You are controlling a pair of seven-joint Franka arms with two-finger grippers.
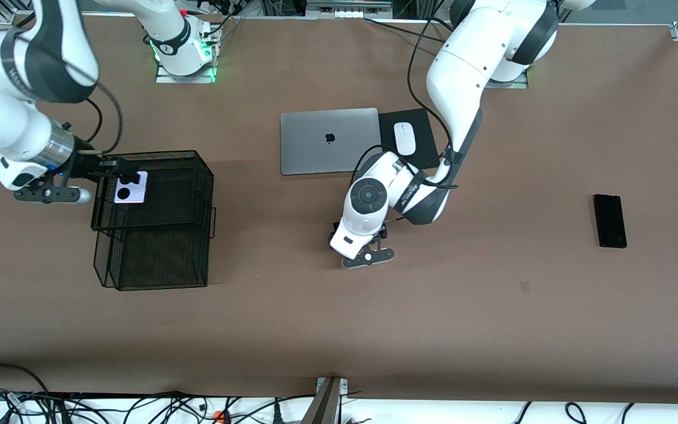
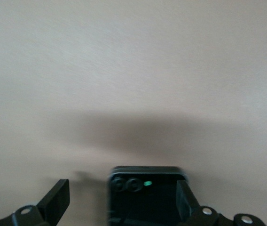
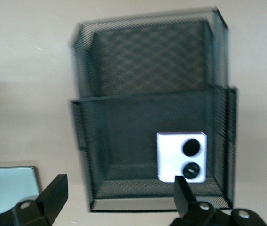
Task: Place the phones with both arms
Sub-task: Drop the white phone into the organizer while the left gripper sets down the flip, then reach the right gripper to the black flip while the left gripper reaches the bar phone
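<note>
left gripper (image 2: 122,200) jaws spread around black folded phone (image 2: 143,195) | right gripper (image 3: 119,197) released over mesh tray (image 1: 156,218), lilac phone (image 1: 131,188) inside | risk: off-centre close skews the phone

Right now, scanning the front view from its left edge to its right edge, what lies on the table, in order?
Black mesh tray holding the lilac-white folded phone → silver laptop → white mouse on its black pad → long slim black phone.
</note>
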